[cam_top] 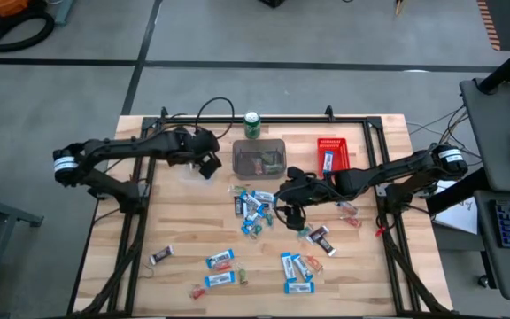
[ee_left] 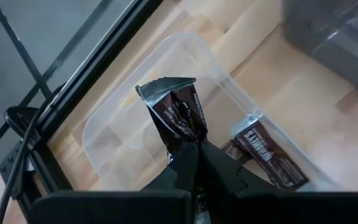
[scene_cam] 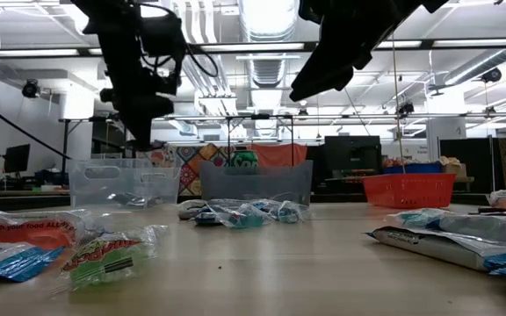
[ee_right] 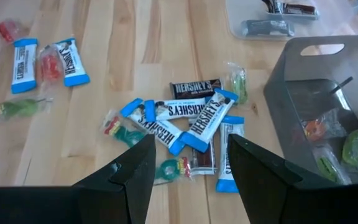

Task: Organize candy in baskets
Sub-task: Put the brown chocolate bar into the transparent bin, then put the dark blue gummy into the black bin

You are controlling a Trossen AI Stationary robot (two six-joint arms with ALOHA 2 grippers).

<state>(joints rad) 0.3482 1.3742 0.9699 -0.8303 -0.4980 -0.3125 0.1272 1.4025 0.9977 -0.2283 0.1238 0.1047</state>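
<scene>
A lab: ceiling strip lights, monitors, cabled workbenches.

Light wooden table with black frame rails. At the far edge, in a row: clear plastic bin, green drink can, grey translucent bin, red slotted basket. Mid-table, heap of blue-and-white mini bars; more scattered wrapped sweets nearer the front.

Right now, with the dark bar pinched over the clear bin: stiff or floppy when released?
Probably fairly stiff: the dark bar stands upright from the left tool without drooping. Its crinkled wrapper end likely flexes. Seemingly light, it should drop flat into the clear bin.
</scene>
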